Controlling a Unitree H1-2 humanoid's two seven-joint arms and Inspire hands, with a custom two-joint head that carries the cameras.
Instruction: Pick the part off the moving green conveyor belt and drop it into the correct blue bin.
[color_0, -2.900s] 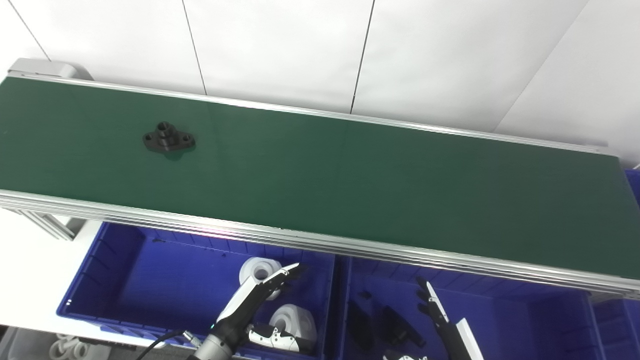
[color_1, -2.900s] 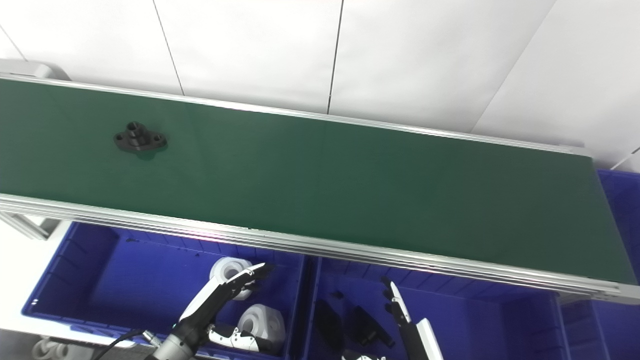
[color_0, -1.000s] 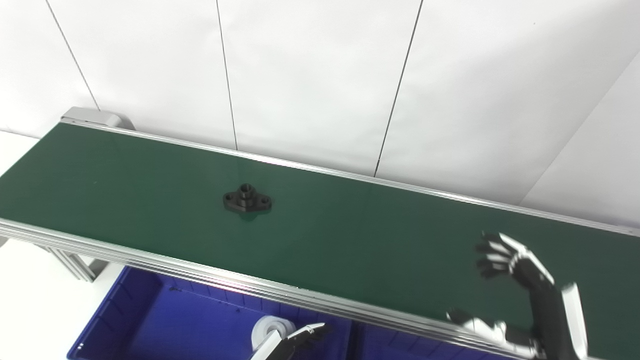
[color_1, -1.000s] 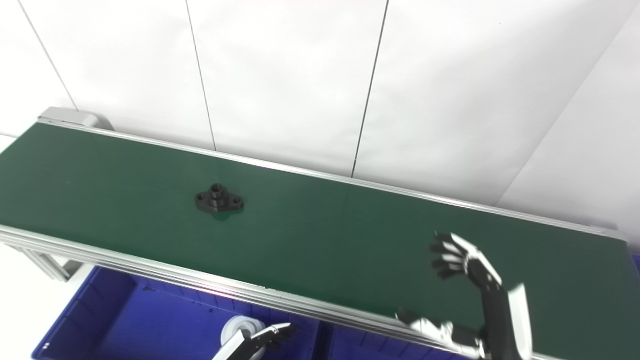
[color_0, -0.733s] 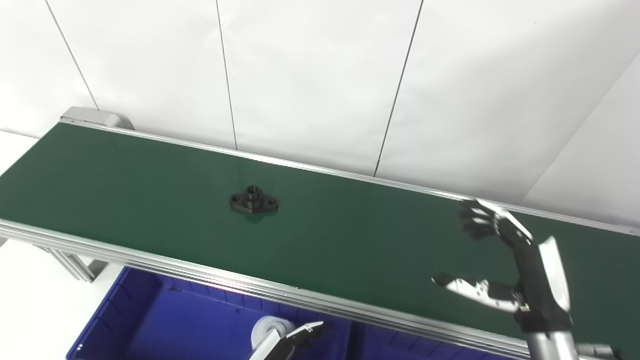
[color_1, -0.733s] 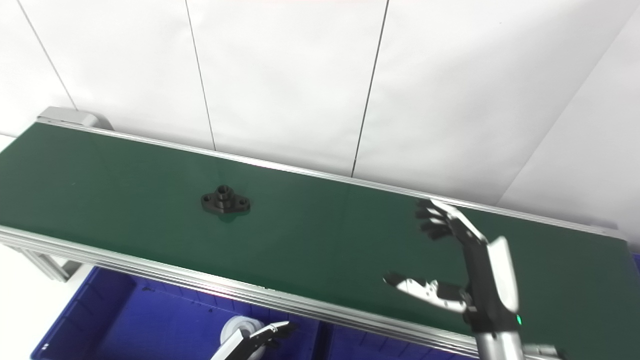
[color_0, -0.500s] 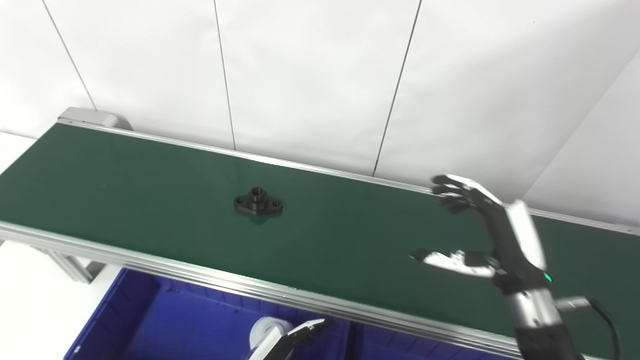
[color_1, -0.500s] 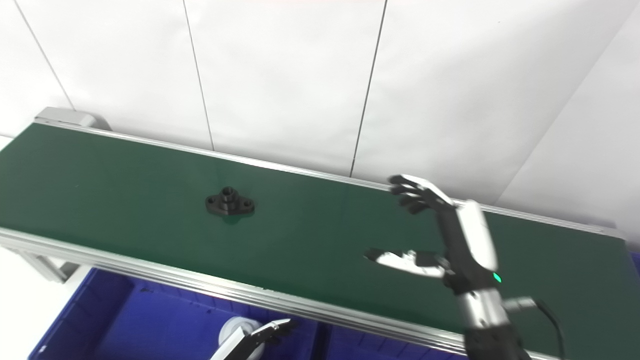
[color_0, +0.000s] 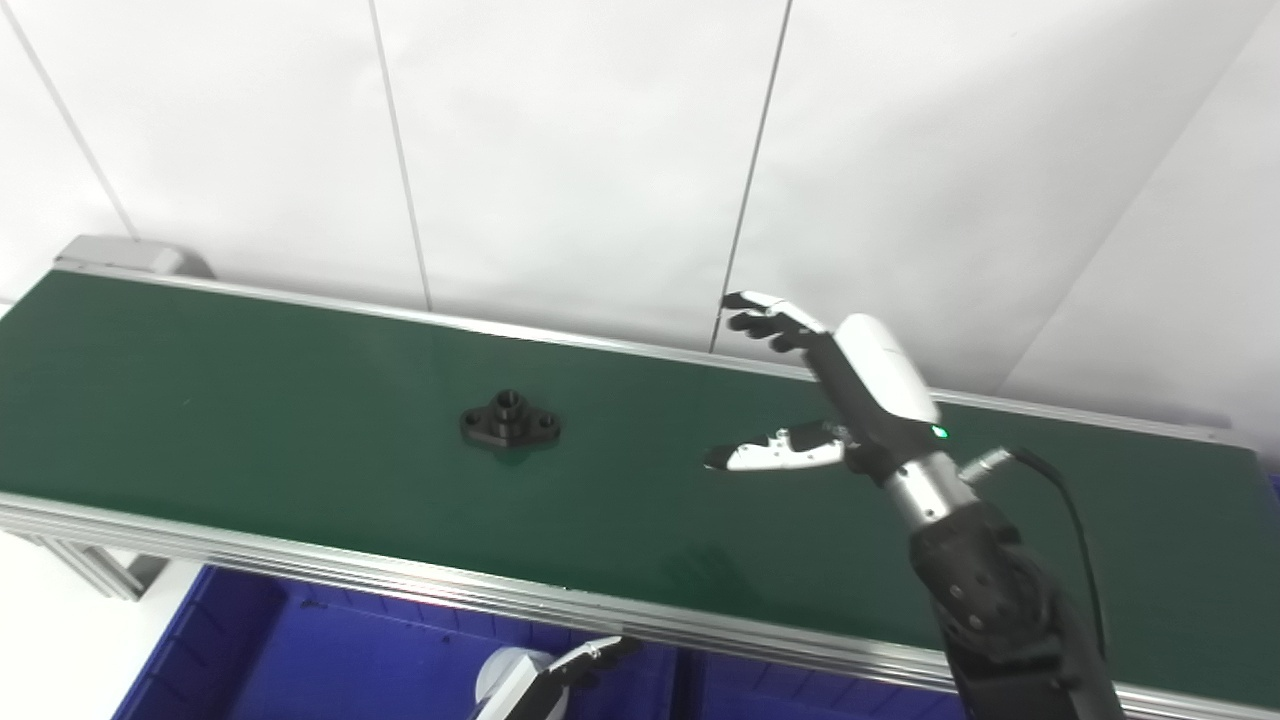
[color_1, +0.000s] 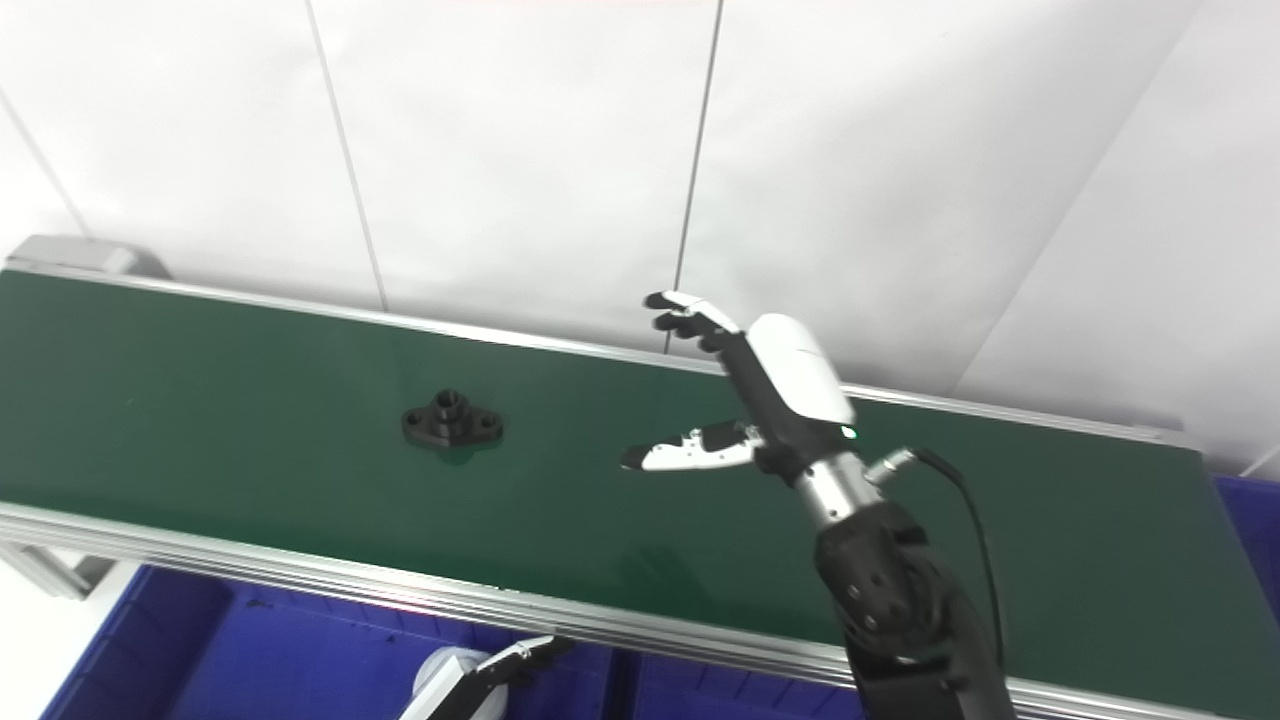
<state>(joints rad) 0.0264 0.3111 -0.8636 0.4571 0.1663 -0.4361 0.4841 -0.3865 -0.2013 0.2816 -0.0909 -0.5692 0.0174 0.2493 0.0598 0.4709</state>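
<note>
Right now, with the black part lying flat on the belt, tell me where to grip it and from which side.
Grip the raised centre boss of the part, coming from above. It lies flat on the belt, so its thin flange ears probably offer little edge to catch, while the boss stands up clear. The open right hand waits to the part's right, thumb and fingers apart.

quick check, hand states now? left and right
Left robot hand: mostly out of frame at the bottom edge, cannot tell.
Right robot hand: open, holding nothing, above the green belt, apart from the black part.
</note>
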